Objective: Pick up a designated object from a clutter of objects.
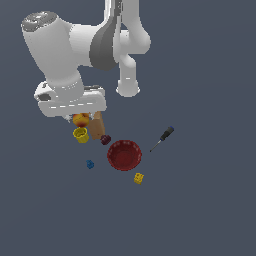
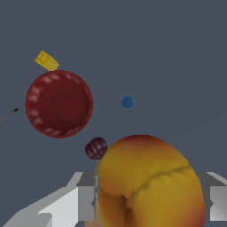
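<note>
One peach (image 2: 148, 181) clamped in gripper (image 1: 81, 120), above counter (image 1: 200, 200); arm should lift vertically, w/ steady squeeze, clearing yellow cup (image 1: 80, 135).

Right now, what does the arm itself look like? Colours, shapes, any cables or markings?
The arm is glossy white with rounded, bulbous link shells and dark grey bands at the joints. The hand block above the gripper is white and flat with a dashed seam line. In the wrist view the fingers are angular, white and grey. No cables, logos or markings show.
</note>
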You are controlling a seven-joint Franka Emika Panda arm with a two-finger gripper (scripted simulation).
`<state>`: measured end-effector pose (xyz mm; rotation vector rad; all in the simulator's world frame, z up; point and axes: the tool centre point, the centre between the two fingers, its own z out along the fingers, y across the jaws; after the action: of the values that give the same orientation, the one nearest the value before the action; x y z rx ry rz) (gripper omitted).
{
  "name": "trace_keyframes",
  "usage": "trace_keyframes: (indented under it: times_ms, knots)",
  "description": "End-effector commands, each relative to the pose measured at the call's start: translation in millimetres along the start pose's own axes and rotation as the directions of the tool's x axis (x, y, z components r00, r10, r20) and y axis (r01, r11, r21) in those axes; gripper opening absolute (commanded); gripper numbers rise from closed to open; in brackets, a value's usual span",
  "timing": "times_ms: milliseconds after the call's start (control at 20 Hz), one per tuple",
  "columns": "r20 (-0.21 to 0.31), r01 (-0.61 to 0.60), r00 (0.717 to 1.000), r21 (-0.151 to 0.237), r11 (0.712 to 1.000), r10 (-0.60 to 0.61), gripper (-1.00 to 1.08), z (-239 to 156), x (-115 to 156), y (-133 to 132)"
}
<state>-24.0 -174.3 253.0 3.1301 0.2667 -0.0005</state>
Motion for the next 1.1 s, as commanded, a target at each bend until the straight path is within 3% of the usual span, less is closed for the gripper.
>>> trace_keyframes:
  times_ms: [0,550,1050]
  knots:
    - [0.0,0.0,1.0,0.0,1.0,0.0,-1.0,-28.1,-3.3,-0.8]
    - [0.0,0.001,1.0,0.0,1.0,-0.001,-1.0,-135.5,-12.1,-3.0]
    - [0.0,0.002,1.0,0.0,1.0,-0.002,-1.0,-184.1,-13.7,-2.8]
